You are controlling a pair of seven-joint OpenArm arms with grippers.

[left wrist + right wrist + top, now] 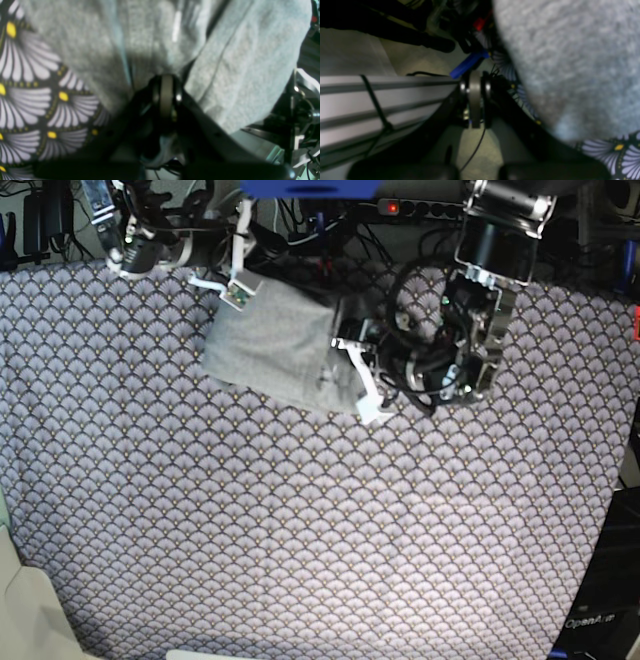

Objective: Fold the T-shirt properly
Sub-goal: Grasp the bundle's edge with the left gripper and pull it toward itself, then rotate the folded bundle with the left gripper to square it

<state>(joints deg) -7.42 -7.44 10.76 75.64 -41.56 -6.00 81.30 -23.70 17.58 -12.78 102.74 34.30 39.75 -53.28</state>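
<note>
Where folded light heather-grey thin T-shirt [272, 345] lies on purple-grey fan-scale patterned cloth [300, 520] near far edge, left gripper [166, 82] pinches its edge; right gripper [475, 82] at its corner, fingers together, grip unclear.

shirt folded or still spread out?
Folded. The T-shirt lies as a compact grey packet on the patterned cloth, no sleeves sticking out in the base view. How neat the layers are, cannot tell.

Both wrist views blurred; T-shirt [155, 45] cut by frame edges (left end effector [166, 96] fingertips indistinct).
</note>
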